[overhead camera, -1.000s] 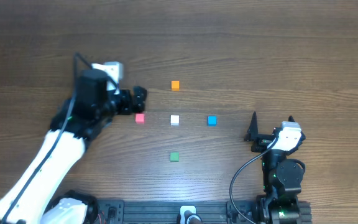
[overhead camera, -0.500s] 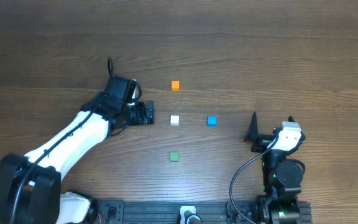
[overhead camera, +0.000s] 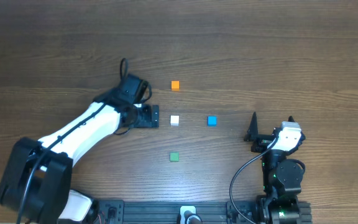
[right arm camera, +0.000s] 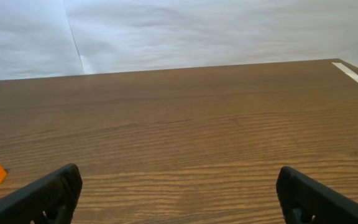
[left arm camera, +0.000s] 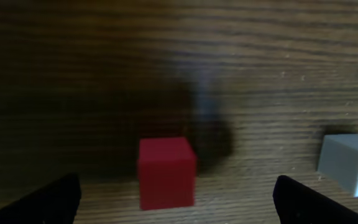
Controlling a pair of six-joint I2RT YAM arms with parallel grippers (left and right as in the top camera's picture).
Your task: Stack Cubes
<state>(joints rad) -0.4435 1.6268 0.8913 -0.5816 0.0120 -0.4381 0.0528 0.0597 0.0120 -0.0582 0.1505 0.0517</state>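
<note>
Here the left gripper [left arm camera: 179, 208] sits low over the middle of the tabletop [overhead camera: 291, 50]. Its fingers are spread wide, and the red cube [left arm camera: 166, 172] stands in the gap between them, touching neither as far as the wrist view shows. The white cube [overhead camera: 174, 120] lies just beside the red one on the side toward the right edge, and the blue cube [overhead camera: 212, 120] lies farther along the same line. The orange cube [overhead camera: 175, 85] lies toward the far edge and the green cube [overhead camera: 174, 157] toward the near edge. The right gripper [right arm camera: 179, 205] rests by the near edge on the right, also spread and holding nothing.

The red cube looks small, stiff and light, with flat smooth faces, so it should lift easily but could slip or twist under an off-centre pinch. The best hold is probably on two opposite side faces, square on and about mid-height. That leaves the underside free to settle flat on another cube. A gentle squeeze should be enough. Closing crookedly could nudge the cube into its white neighbour.
</note>
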